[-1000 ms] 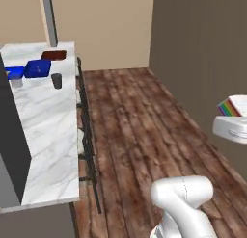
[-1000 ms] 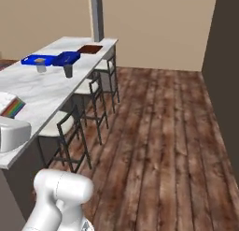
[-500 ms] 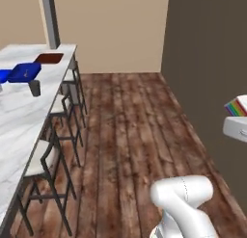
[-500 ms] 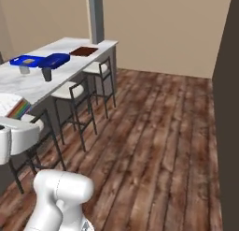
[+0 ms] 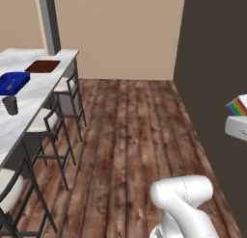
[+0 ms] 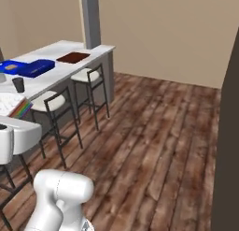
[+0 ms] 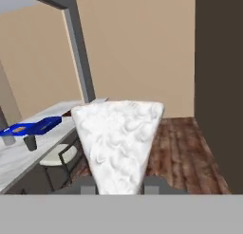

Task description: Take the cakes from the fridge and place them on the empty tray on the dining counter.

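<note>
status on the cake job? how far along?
Done: one cake is out of the fridge, its white-frosted wedge gripped in the gripper. In hand: carrying it, with the dining counter ahead across the wood floor. Left: the tray at the counter's far end looks bare, so this slice is not yet placed, and a second slice remains to be fetched.

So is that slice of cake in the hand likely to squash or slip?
Probably soft: the cake slice has swirled white frosting that likely dents. It looks small and light. The hand pinches only its narrow end, so it may tip or slide.
</note>
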### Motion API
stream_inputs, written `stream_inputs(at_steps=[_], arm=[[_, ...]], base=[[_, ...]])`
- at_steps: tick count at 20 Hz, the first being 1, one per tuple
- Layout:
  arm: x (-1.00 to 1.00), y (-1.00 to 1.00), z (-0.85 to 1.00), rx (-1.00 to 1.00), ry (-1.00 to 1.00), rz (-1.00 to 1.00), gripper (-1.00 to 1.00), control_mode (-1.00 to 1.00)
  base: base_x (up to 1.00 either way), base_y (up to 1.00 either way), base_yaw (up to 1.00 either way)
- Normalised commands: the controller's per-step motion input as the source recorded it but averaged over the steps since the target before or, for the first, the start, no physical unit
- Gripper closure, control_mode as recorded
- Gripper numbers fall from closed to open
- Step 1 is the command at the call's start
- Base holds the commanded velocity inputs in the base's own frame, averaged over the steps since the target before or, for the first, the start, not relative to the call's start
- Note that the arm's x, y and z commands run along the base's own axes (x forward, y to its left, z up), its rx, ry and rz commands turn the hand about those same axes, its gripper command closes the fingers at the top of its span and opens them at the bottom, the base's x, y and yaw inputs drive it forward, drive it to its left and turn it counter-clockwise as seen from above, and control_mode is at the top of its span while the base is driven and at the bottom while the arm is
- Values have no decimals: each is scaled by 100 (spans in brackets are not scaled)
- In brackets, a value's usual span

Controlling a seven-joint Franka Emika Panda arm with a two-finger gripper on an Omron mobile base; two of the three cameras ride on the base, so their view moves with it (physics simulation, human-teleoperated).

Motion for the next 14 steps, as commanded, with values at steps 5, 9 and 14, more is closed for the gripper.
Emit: stream_inputs(at_steps=[5, 9, 14], arm=[[0, 0, 0, 0, 0, 0, 100, 100], [0, 0, 0, 0, 0, 0, 100, 100], [0, 0, 0, 0, 0, 0, 100, 100]], base=[[100, -25, 24], [100, -25, 25], [100, -46, 28]])
